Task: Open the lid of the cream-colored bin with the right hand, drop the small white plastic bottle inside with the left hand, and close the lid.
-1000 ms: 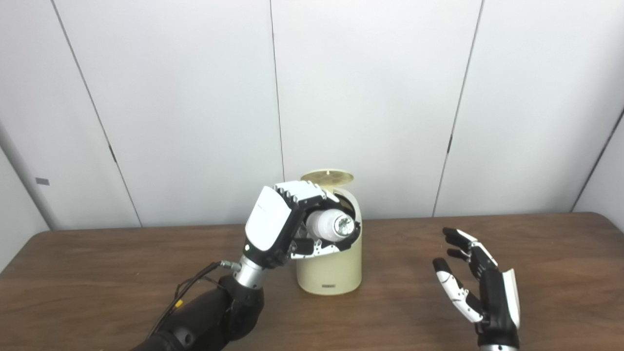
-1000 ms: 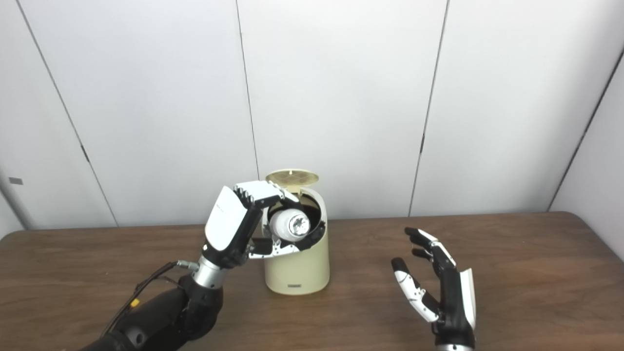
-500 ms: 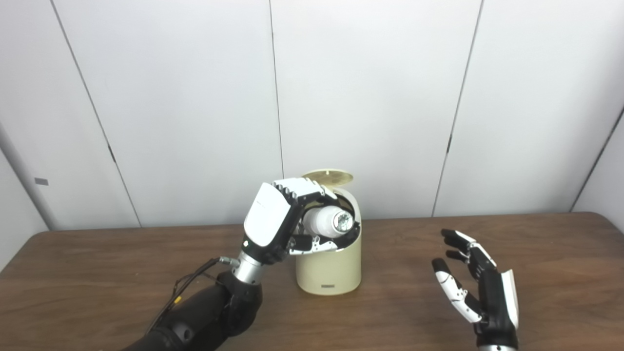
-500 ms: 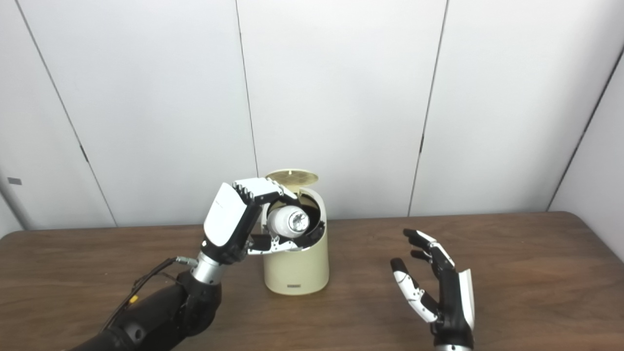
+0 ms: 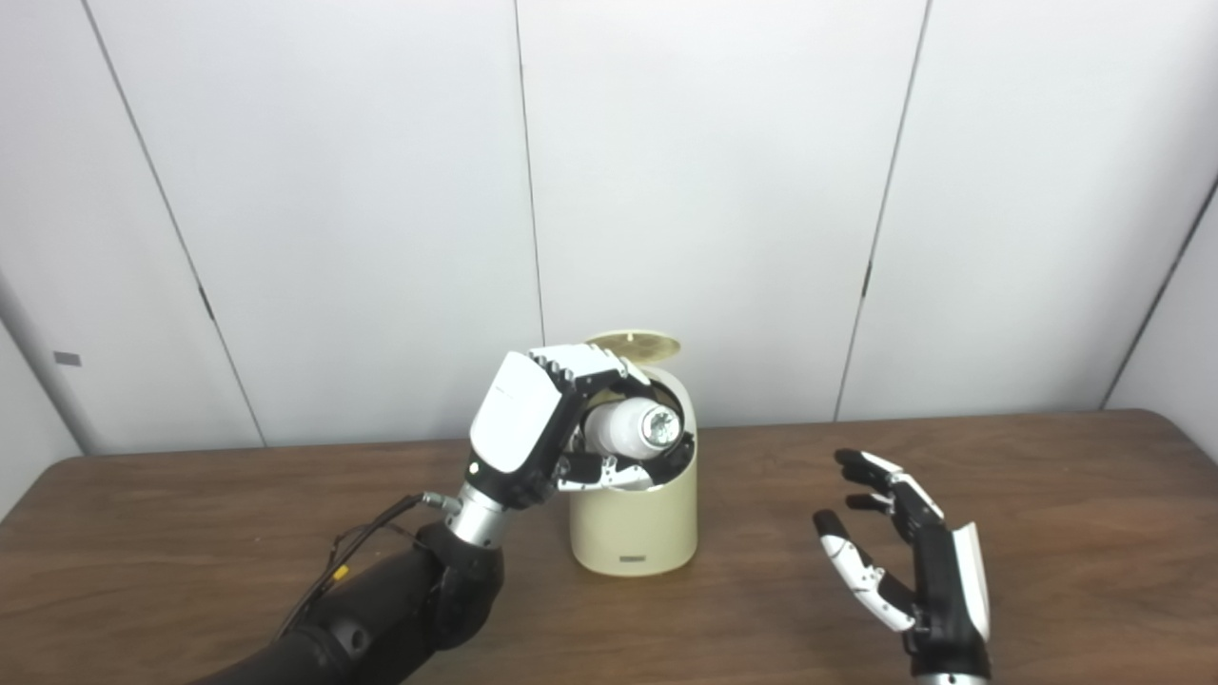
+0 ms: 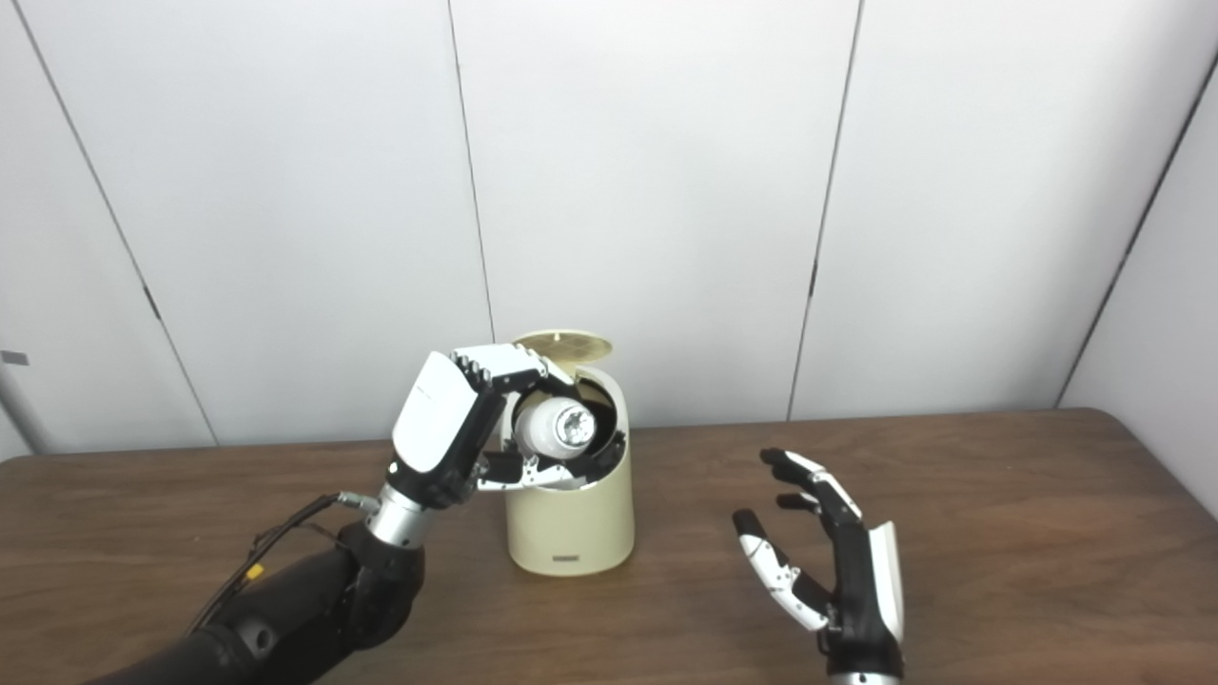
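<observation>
**Bottle held at the open bin's mouth**

A brown wooden table (image 5: 190, 533) stands before white wall panels (image 5: 714, 190). On it sits a cream-colored bin (image 5: 633, 528), its round lid (image 5: 636, 345) tipped up. The left hand (image 5: 533, 428) is clamped around a small white plastic bottle (image 5: 623, 430) at the opening. The right hand (image 5: 918, 580) hovers well to the right, fingers spread, empty.

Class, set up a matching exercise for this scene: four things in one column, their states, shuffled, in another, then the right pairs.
Things:
1. lid
2. white bottle
3. right hand
4. bin

States:
A. open, holding nothing
B. standing on the table
C. raised
D. held at the bin's mouth by the left hand

Pairs: 1-C, 2-D, 3-A, 4-B
</observation>
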